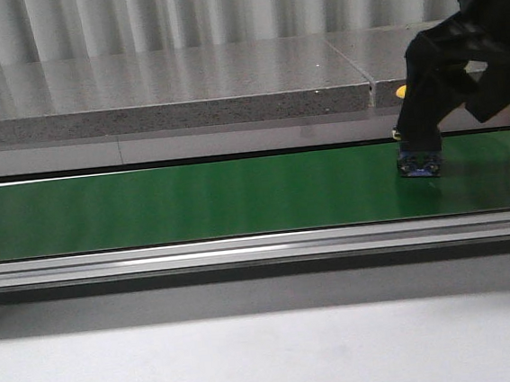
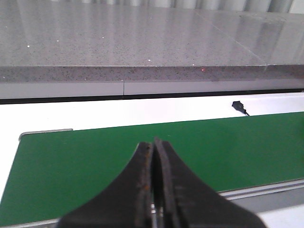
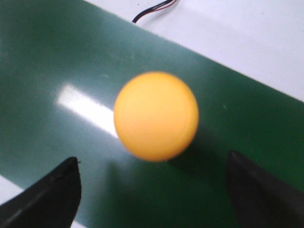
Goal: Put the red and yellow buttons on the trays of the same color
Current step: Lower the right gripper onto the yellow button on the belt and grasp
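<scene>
The yellow button (image 3: 156, 115) lies on the green belt (image 1: 193, 201) at the right, below and ahead of the right gripper's (image 3: 152, 190) wide-open, empty jaws; it looks light, rigid, smooth-domed — best pinched across its rim; the left gripper's (image 2: 154, 190) jaws are closed, empty.

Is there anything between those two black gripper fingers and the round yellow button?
No. In the right wrist view, only bare green conveyor belt shows between the right gripper fingers and the round yellow button, which lies ahead of the open gap.
</scene>
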You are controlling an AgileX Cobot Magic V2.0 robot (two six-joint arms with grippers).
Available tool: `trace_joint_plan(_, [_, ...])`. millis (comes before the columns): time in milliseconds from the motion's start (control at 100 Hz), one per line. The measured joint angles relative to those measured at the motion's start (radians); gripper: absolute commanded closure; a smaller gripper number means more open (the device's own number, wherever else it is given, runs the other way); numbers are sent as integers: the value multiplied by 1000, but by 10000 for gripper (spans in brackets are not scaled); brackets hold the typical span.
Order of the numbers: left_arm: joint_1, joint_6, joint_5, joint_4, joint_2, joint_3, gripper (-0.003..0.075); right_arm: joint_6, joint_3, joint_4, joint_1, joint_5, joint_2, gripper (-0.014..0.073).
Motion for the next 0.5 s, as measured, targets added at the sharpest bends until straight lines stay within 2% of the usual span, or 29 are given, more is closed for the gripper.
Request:
trace_joint_plan(270, [0, 0, 0, 0, 0, 0, 741, -2, -48, 3, 0, -89, 74, -2])
trace_joint_plan(320, [0, 0, 0, 0, 0, 0, 741, -2, -49, 5, 0, -93, 79, 39])
trace_joint_plan(500, [0, 0, 0, 0, 0, 0, 741, -2, -49, 5, 0, -58, 103, 283])
